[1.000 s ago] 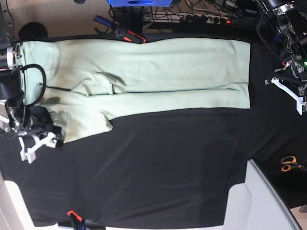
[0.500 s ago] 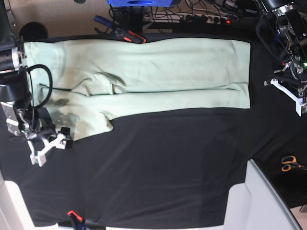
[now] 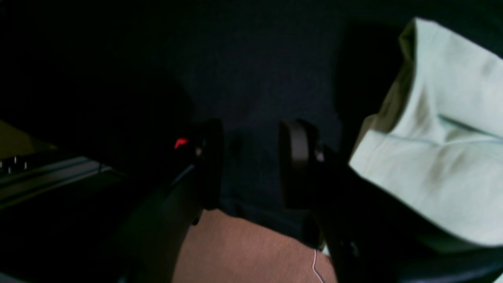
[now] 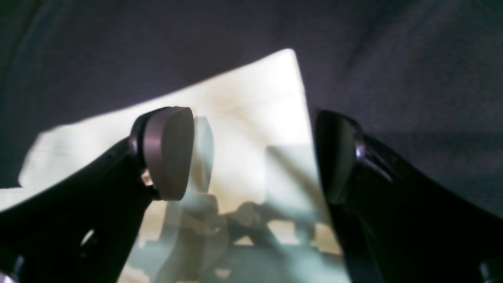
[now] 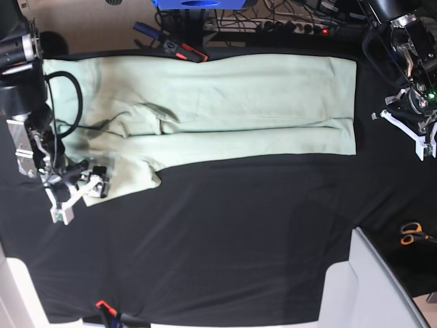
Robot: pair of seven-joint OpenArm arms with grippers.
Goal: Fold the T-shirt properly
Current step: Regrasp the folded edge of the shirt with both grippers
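Note:
The pale mint-green T-shirt [image 5: 225, 102] lies folded lengthwise into a long band across the far half of the black table cloth [image 5: 225, 232]. My right gripper [image 5: 78, 197] hangs open at the shirt's near left corner. In the right wrist view its fingers [image 4: 169, 153] straddle that corner of the T-shirt [image 4: 251, 98] with a wide gap and nothing held. My left gripper [image 5: 413, 133] is off the shirt's right end, over bare cloth. In the left wrist view the left gripper [image 3: 253, 165] stands open and empty, with the T-shirt's edge [image 3: 444, 149] to its right.
Orange-handled scissors [image 5: 410, 234] lie at the right edge. A white panel [image 5: 372, 287] covers the near right corner. A red and black tool [image 5: 184, 51] touches the shirt's far edge, with cables and a blue object [image 5: 198, 3] behind it. A red clip [image 5: 102, 305] sits at the front edge.
My right arm has moved a little to the right, its gripper still at the shirt's near left corner. The left gripper has shifted slightly upward.

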